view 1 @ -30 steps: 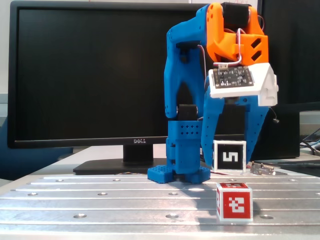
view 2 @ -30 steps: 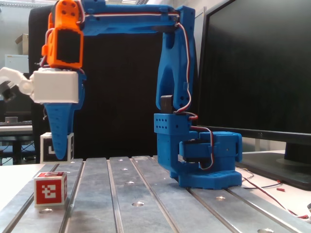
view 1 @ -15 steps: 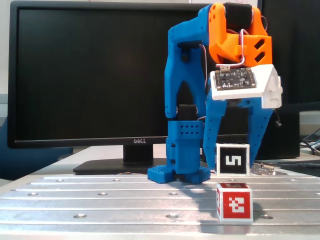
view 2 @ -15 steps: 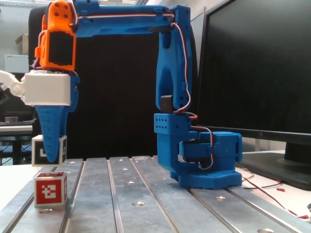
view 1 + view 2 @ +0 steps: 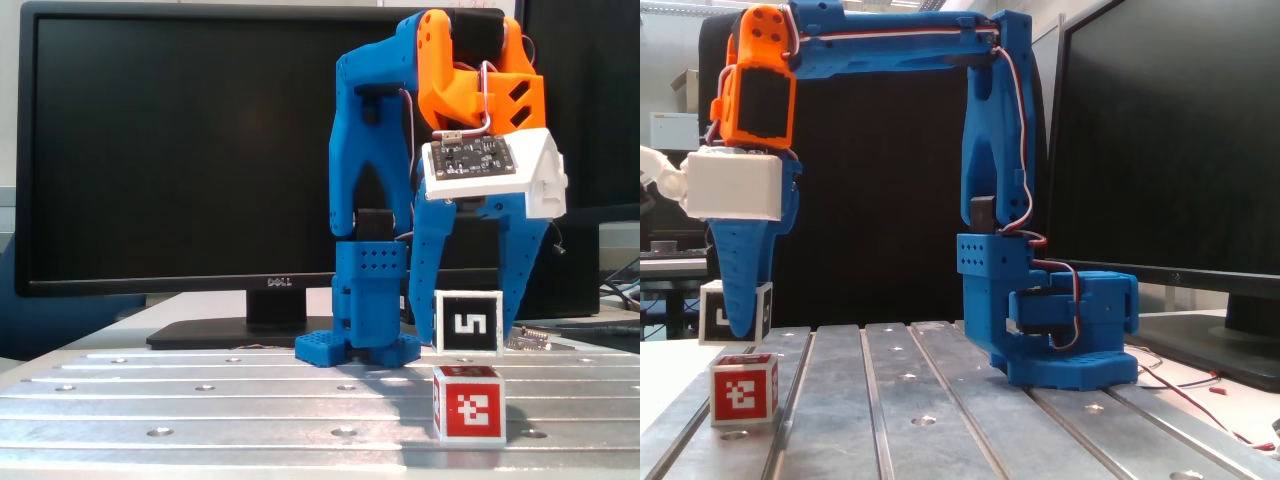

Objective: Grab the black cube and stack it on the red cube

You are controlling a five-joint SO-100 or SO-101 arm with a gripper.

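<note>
**A:** Since a sec ago the arm has carried the black cube (image 5: 468, 322) sideways, so it now hangs nearly over the red cube (image 5: 469, 403) instead of off to its left in the fixed view w/ the Dell monitor (image 5: 180, 150) behind. In the side-on fixed view it went further left and a bit lower.

**B:** Is it touching yet?

**A:** Nope. In both fixed views there's a gap btw the black cube (image 5: 735, 312) and the red cube (image 5: 743, 390). Black one is off the table (image 5: 200, 400), its "5" face toward the cam, roughly level.

**B:** Gripper?

**A:** The gripper (image 5: 470, 335) points straight down, blue fingers (image 5: 428, 260) on either side of the black cube, pinching it. From the side, the gripper (image 5: 740, 315) covers the middle of the cube, so only the cube's edges show.

**B:** Red cube lined up?

**A:** It sits on the metal slotted table near the front edge, flat, marker face toward cam. Front-on the two look abt aligned; from the side the black one sits slightly left of the red. Arm base (image 5: 1060, 330) is well apart, to the right there.
</note>
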